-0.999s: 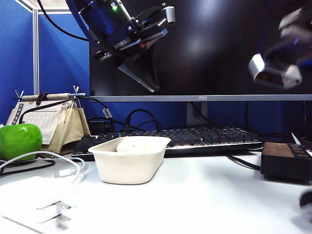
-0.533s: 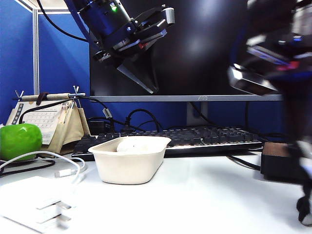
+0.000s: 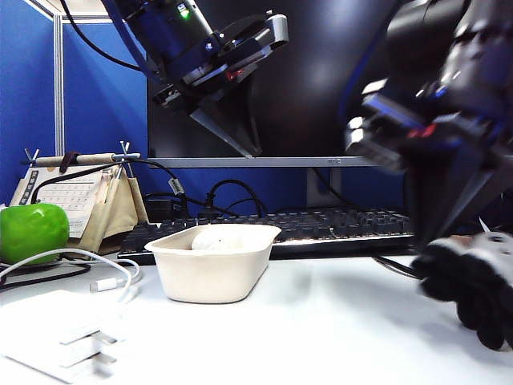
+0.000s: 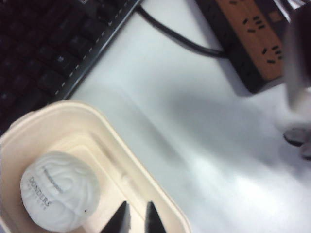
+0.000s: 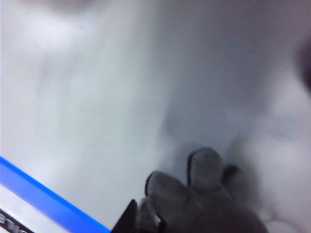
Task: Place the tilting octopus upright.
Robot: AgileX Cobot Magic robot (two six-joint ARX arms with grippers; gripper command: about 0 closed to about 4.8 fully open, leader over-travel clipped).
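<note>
The octopus (image 3: 473, 290), a grey plush with stubby tentacles, hangs tilted just above the table at the far right. My right gripper (image 3: 437, 241) comes down onto it from above and is shut on it. In the right wrist view the octopus (image 5: 204, 194) bulges beside the one dark finger (image 5: 130, 219) that shows. My left gripper (image 3: 250, 144) hovers high over the white tray (image 3: 180, 281), open with a narrow gap and nothing between its fingertips (image 4: 121, 221). A white ball (image 4: 59, 196) printed with letters lies inside the tray (image 4: 160, 204).
A black keyboard (image 3: 337, 224) and a monitor stand behind the tray. A black and brown power strip (image 4: 252, 43) with its cable lies at the right. A green apple (image 3: 32, 231), a desk calendar (image 3: 76, 196) and a white charger (image 3: 56, 333) sit at the left.
My right arm has swung in from the upper right and now fills the right side. The octopus has moved from the bottom right corner up and leftwards. The left arm has stayed put.
</note>
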